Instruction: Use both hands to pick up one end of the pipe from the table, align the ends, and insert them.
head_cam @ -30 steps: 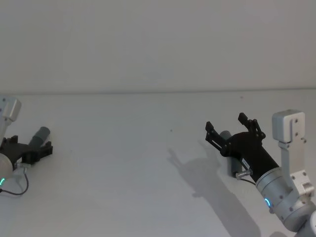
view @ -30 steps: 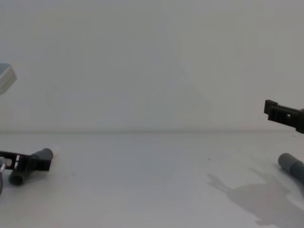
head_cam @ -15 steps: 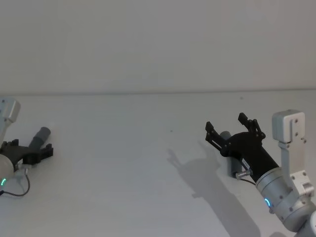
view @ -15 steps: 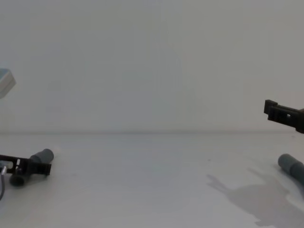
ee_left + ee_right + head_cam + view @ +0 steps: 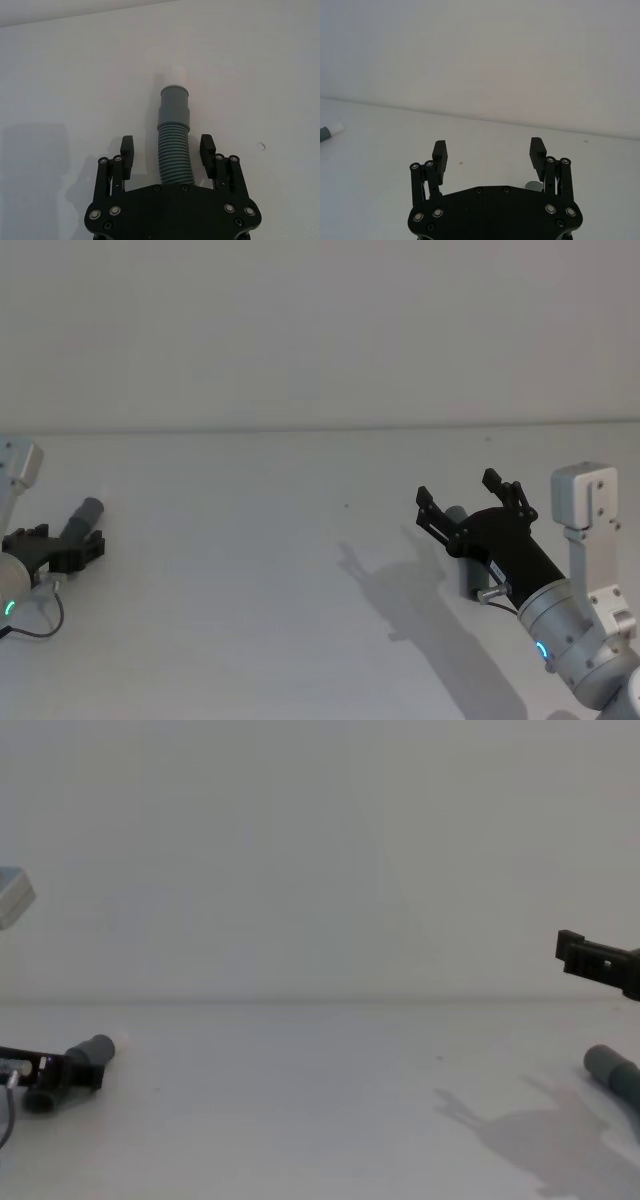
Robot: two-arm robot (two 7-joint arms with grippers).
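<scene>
Far left of the head view, low on the table (image 5: 250,570): left hand (image 5: 65,540), fingers apart, astride the corrugated body of the left pipe piece (image 5: 175,155). Clear gap on either side in the left wrist view, nothing clamped. Beyond the fingertips, flat on the table: grey cuff (image 5: 174,107) and whitish tip (image 5: 176,77).

Lower right of the head view: right hand (image 5: 458,488), likewise spread wide and empty, raised above the right pipe piece (image 5: 612,1072). That piece lying at the right edge of the chest view, mostly hidden behind the hand from the head.

Probably closing on the left and descending on the right next. Risks, as a judgement only:

- Left, closing off-centre: one finger touching first, hose rolled or swung aside instead of caught.
- Left, gripping the ribs well behind the cuff: free length likely to droop once lifted, tip pointing down at the meeting.
- Left, too hard a squeeze: soft corrugation flattened.
- Right, coming down half-blind: fingertips landing on top of the cuff rather than beside it, pressing it into the table or sending it rolling.
- Pieces well apart: long carry to the middle, small slips in either grasp adding up to misaligned ends.
- Pushing together askew: tip catching on the cuff rim, hose buckling rather than seating.
</scene>
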